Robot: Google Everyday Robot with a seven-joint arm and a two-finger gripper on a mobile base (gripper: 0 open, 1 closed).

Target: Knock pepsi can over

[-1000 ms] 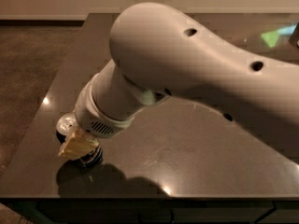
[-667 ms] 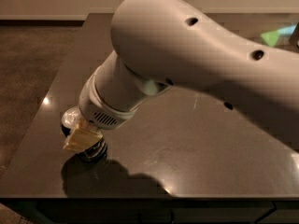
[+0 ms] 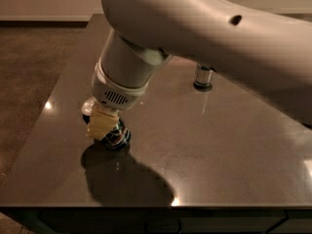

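Note:
The pepsi can (image 3: 117,135) is on the dark table (image 3: 219,160) near its front left. It is dark blue with a red-white-blue logo, and its silver top (image 3: 89,106) leans up and to the left. My gripper (image 3: 102,125) comes down from the big grey arm and sits right over the can, with a pale finger against the can's side. Most of the can is hidden by the gripper.
A second can (image 3: 203,77) stands upright at the back of the table, partly hidden behind my arm (image 3: 204,28). The table's left edge (image 3: 46,116) is close to the pepsi can. A brown floor lies beyond it.
My gripper and the pepsi can have shifted right and away from the table's front edge. The arm has swung upward, uncovering the can at the back.

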